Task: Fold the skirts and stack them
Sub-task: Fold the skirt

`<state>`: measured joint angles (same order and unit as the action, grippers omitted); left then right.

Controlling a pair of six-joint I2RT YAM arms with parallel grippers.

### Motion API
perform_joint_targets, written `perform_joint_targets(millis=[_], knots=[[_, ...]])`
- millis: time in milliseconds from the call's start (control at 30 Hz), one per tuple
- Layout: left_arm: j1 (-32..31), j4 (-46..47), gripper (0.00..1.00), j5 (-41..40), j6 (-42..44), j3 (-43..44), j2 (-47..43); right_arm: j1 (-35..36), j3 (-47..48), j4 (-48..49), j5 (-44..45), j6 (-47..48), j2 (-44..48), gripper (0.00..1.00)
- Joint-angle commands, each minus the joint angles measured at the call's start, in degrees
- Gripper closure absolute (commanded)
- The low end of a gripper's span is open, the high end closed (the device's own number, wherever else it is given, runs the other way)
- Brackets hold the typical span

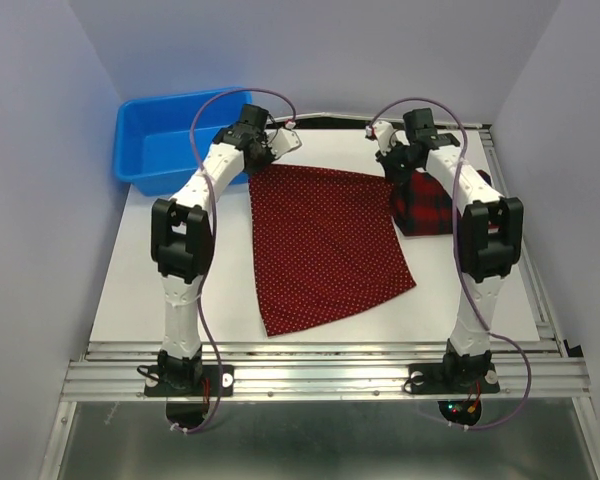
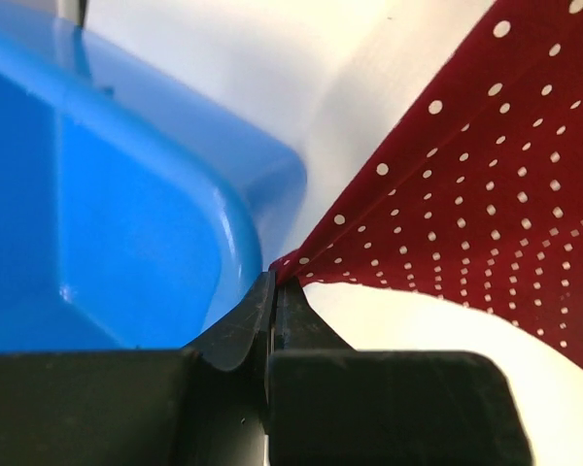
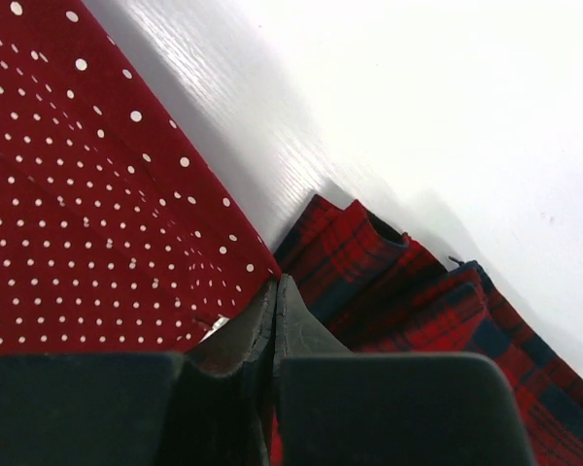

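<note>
left claw (image 2: 274,280) and right claw (image 3: 275,283) each pinch a corner of the dotty skirt (image 1: 325,240), plaid skirt (image 3: 418,291) just beside the right claw. fold seems to be starting; next, lift both corners together.

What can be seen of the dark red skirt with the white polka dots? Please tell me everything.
The dark red cloth skirt with small white polka dots lies spread out flat on the middle of the white table. It looks thin and smooth, with few wrinkles. The left gripper is shut on its far left corner, the right gripper on its far right corner; both corners look slightly raised. The pleated red-and-navy tartan skirt lies right beside that right corner.
</note>
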<state>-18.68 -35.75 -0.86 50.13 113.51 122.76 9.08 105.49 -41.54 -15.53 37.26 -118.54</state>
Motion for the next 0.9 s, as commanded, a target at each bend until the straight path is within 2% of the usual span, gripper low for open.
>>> perform_joint_targets(millis=[0,200,300,367,600,867], knots=[[1.63,1.83,1.0,-1.43,-1.87,1.54,-8.32,-0.47,-0.28,1.2,-1.43,0.89,5.86,0.99],[1.01,-2.04,1.0,3.76,-4.77,-7.85,-17.71,-0.47,-6.69,0.76,-3.97,3.78,12.61,0.99],[-0.13,-1.87,1.0,5.43,-5.21,-18.55,-24.74,-0.47,-10.74,-0.91,-6.08,5.28,16.39,0.99],[-0.92,-2.39,1.0,7.53,-6.09,-22.26,-29.76,-0.47,-13.72,-2.49,-6.88,6.16,18.07,0.99],[-8.9,-5.38,1.0,12.81,-10.22,-40.18,-43.9,-0.47,-25.41,-3.98,-7.5,11.17,26.42,0.99],[-18.14,-11.18,1.0,18.0,-13.22,-50.93,-54.46,-0.47,-40.09,-4.87,-6.71,17.85,35.65,0.99]])
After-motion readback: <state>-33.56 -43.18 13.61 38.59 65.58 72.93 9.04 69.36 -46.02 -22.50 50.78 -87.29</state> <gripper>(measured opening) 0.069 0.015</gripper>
